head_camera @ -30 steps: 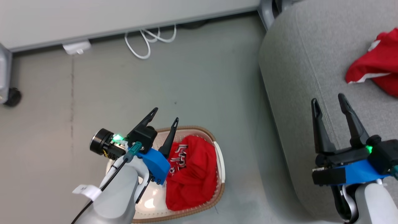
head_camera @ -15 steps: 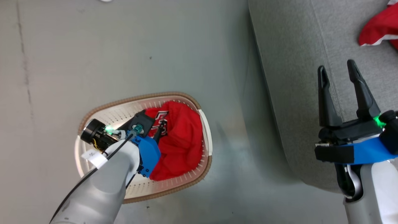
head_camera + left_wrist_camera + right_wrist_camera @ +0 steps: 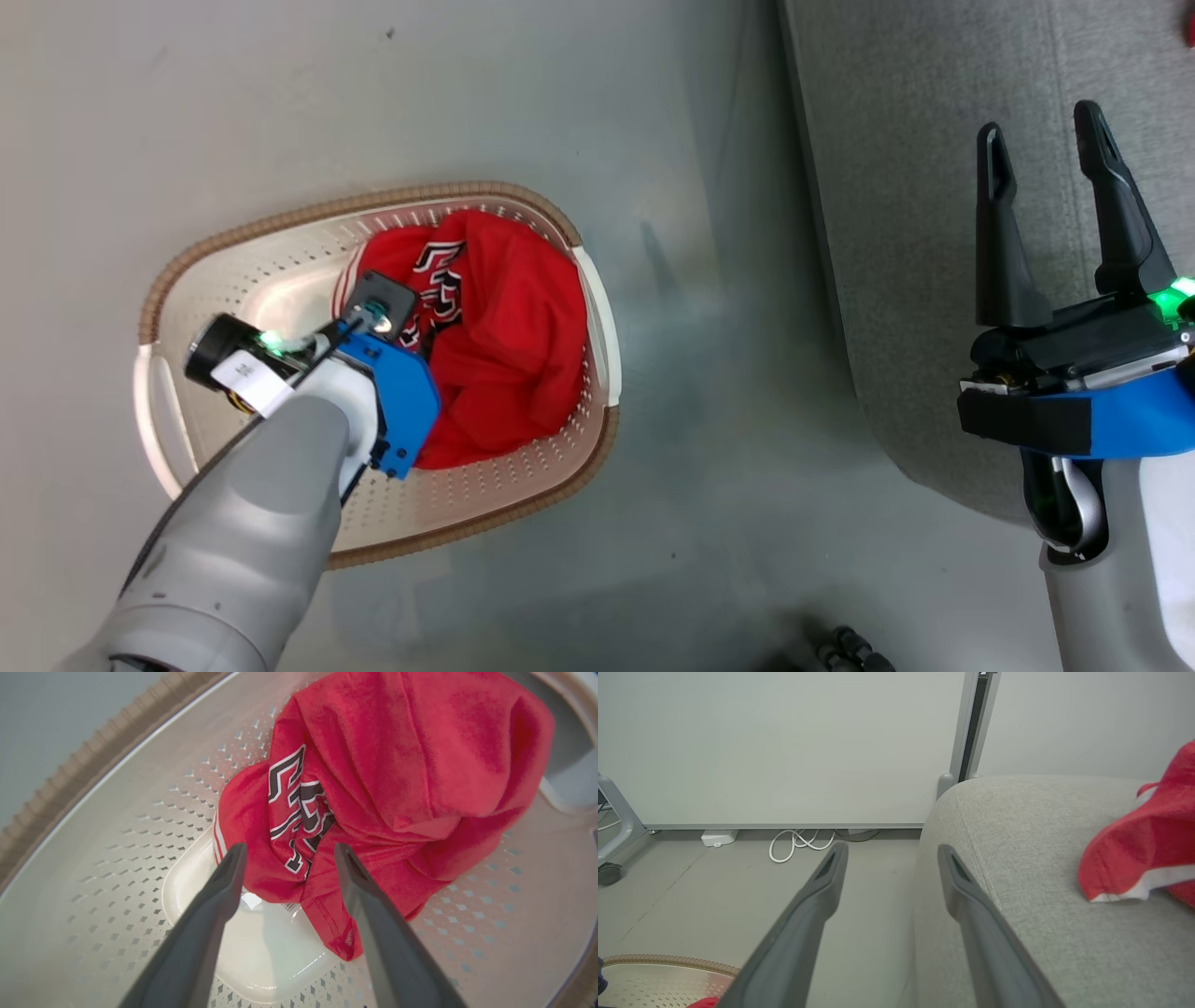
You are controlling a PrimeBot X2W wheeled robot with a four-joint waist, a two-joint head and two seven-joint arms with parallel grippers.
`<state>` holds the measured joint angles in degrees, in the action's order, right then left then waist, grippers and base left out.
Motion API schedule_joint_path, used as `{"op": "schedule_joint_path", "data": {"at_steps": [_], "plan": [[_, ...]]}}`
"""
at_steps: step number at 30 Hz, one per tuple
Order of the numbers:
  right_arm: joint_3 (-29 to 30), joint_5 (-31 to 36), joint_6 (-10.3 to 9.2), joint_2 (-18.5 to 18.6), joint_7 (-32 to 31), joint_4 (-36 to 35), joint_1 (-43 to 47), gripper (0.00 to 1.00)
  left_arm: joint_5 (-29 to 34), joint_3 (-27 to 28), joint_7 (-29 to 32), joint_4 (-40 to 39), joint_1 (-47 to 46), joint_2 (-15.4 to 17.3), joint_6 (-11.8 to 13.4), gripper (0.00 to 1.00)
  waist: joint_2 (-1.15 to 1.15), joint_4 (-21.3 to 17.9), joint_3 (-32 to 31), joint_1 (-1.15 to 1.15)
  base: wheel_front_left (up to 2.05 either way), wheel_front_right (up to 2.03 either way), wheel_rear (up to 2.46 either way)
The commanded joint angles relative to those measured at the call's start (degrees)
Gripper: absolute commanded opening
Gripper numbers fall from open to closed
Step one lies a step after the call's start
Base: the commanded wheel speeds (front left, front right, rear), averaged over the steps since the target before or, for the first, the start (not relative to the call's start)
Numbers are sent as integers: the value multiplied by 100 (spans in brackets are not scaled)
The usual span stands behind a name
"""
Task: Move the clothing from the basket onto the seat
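The basket (image 3: 373, 201) stands on the floor, cream with a brown rim. A crumpled red piece of clothing (image 3: 504, 355) with black-and-white lettering lies in its right half. My left gripper (image 3: 288, 849) reaches down into the basket and is open, its fingertips just over the lettered fold (image 3: 299, 812), gripping nothing. In the head view my own wrist hides those fingertips. My right gripper (image 3: 1039, 121) is open and empty over the left edge of the grey seat (image 3: 896, 140). A second red garment (image 3: 1134, 858) with white trim lies on the seat (image 3: 1017, 826).
Bare grey floor separates basket and seat. By the far wall lie a coiled white cable (image 3: 798, 842) and a white power block (image 3: 719, 836). A wheeled metal frame leg (image 3: 612, 830) stands at the left, a grey post (image 3: 969, 723) behind the seat.
The head camera has tilted down, so the whole picture shifted. My left gripper has dropped from above the basket rim into the basket, down to the lettered garment. Both grippers stay open.
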<state>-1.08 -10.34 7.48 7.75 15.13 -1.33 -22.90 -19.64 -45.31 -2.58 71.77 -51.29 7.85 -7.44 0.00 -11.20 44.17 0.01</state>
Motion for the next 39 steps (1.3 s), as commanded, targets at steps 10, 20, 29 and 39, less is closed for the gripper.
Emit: {"op": "schedule_joint_path", "data": {"at_steps": [10,20,29,39], "plan": [[19,-41,3,-38,3,-249,-206,100,-168,66,294,152,-505,230,111,100,0,-148,678,-1,0,0,0],[-36,-29,3,-54,3,-454,-281,100,-303,134,649,198,-788,377,300,100,0,-193,1150,-1,0,0,0],[-86,-49,3,-34,2,-555,-332,100,-347,90,815,210,-952,356,384,100,0,-219,1475,-1,0,0,0],[-93,-21,4,-23,-2,-635,-342,100,-240,-142,895,214,-971,290,384,0,0,-194,1548,-1,0,0,0]]}}
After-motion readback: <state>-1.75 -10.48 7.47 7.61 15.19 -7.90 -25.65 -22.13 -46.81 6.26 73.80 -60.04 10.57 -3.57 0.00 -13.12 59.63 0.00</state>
